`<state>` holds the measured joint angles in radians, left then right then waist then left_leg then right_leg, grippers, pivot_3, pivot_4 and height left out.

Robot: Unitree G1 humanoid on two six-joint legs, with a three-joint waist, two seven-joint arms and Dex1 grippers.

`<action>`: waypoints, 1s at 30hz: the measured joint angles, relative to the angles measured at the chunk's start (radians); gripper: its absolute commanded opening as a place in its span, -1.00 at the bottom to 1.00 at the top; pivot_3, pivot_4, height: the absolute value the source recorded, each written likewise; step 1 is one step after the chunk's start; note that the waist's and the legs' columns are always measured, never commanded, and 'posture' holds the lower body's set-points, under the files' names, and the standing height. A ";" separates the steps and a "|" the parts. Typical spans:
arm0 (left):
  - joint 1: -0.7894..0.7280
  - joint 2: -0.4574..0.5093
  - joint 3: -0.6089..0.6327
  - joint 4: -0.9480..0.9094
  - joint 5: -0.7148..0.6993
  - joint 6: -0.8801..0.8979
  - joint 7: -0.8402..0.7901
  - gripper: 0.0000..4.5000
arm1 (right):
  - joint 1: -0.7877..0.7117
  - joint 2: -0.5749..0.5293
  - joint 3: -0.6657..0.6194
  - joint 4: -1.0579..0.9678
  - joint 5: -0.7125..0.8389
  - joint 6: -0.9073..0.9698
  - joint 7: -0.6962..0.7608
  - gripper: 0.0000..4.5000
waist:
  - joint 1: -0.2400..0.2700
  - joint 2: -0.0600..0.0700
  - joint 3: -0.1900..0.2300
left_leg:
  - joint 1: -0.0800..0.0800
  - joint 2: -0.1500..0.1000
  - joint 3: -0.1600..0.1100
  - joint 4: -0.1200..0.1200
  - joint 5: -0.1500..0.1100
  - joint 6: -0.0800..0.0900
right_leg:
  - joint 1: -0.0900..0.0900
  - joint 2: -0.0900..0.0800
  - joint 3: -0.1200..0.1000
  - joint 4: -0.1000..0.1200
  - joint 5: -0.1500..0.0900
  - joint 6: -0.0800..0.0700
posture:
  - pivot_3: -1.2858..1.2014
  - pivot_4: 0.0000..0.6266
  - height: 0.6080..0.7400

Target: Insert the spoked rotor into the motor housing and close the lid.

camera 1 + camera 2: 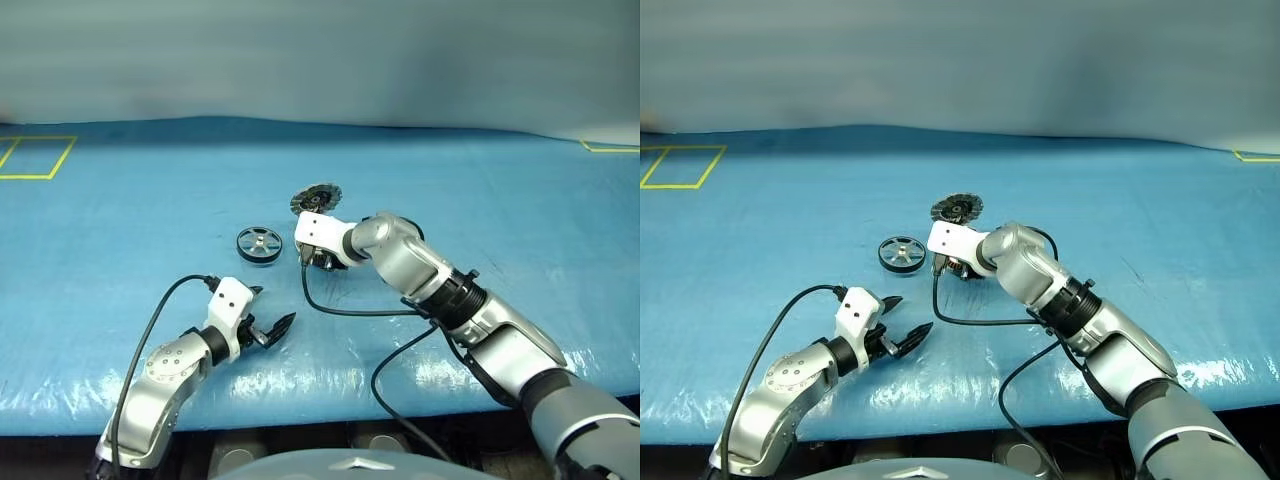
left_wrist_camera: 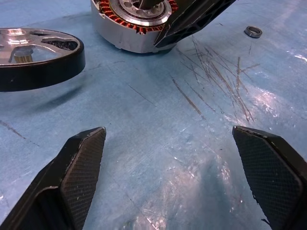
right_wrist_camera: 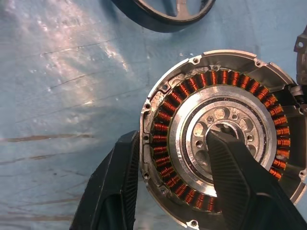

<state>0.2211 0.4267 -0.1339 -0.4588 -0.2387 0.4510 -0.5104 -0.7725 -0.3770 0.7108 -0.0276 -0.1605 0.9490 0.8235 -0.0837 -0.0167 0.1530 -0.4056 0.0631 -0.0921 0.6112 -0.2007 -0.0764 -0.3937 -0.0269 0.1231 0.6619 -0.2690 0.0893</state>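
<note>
Your right gripper [image 3: 168, 187] straddles the wall of the motor housing [image 3: 225, 91]: one finger outside the rim, the other in the silver centre, jaws partly spread and clamped on the housing. The spoked rotor [image 1: 260, 244] lies flat just left of the housing, nearer your left gripper [image 1: 268, 318], which hangs wide open. The lid [image 1: 316, 197] stands up behind the housing, half hidden by the right wrist.
</note>
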 measured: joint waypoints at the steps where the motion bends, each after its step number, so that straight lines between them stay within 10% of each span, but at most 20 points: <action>1: 0.017 0.005 0.011 -0.007 -0.006 -0.025 -0.014 1.00 | 0.026 -0.008 0.005 -0.064 0.000 0.038 0.000 -0.19 | 0.001 0.000 0.000 | -0.001 0.000 0.000 0.000 -0.001 -0.001 | 0.000 0.000 0.000 0.000 -0.001 -0.001 | 0.03 -0.52 1.00; 20: 0.151 0.073 0.074 -0.040 0.010 -0.260 -0.106 1.00 | 0.166 0.069 0.116 -0.447 0.067 0.304 -0.092 -0.19 | -0.001 0.001 -0.002 | -0.002 0.001 0.000 0.000 -0.005 -0.001 | -0.005 0.000 -0.001 0.000 -0.005 -0.002 | 0.03 -0.52 1.00; 26: 0.150 0.073 0.081 -0.038 0.004 -0.261 -0.123 1.00 | 0.155 0.085 0.092 -0.447 0.090 0.351 -0.143 0.65 | 0.003 0.002 -0.001 | -0.006 0.001 0.000 0.001 -0.005 -0.001 | -0.006 0.000 -0.001 0.000 -0.005 -0.002 | 0.03 -0.52 1.00; 30: 0.135 0.070 0.081 -0.034 -0.001 -0.268 -0.133 1.00 | 0.126 0.095 0.059 -0.469 0.130 0.445 -0.165 0.65 | 0.009 0.003 0.001 | -0.010 0.001 0.000 0.001 -0.005 -0.001 | -0.007 0.000 -0.001 0.000 -0.004 -0.001 | 0.03 -0.52 1.00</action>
<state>0.3558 0.4965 -0.0529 -0.4932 -0.2395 0.1829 -0.6433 -0.6466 -0.2816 0.7696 -0.4970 -0.0304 1.3940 0.6582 -0.0743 -0.0140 0.1544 -0.4153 0.0643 -0.0920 0.6125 -0.2060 -0.0778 -0.4005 -0.0267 0.1224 0.6624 -0.2734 0.0883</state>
